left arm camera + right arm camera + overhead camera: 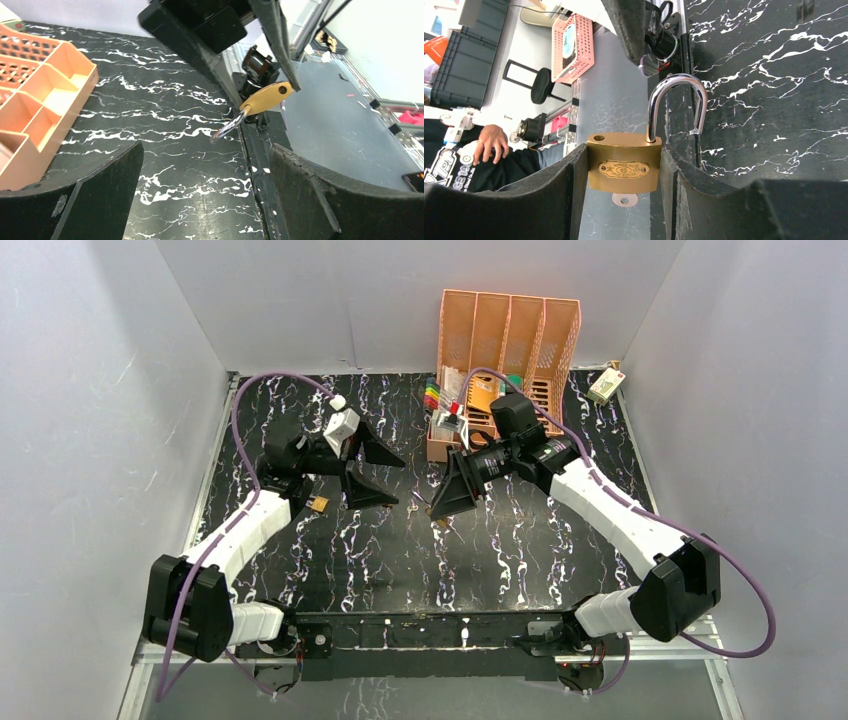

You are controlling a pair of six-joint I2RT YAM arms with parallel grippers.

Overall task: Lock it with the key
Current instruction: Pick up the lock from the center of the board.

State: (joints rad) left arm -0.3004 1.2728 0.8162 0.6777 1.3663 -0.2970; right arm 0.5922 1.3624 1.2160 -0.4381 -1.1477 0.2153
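**Top, left-wrist and right-wrist views.** The right claw grips the brass padlock by the two narrow sides of its body and holds it off the black marbled counter. The shackle stands open: one leg sits in the padlock body, while the free end hangs clear of its hole. Below the padlock, the round head of the key protrudes from the underside of the body. The blade is hidden, so how far it is inserted cannot be told. The left claw faces the padlock from just beside it, on the shackle side. It is spread wide, holds nothing and touches nothing. Beyond the padlock, at the far edge of the counter, stands an orange desk organizer.
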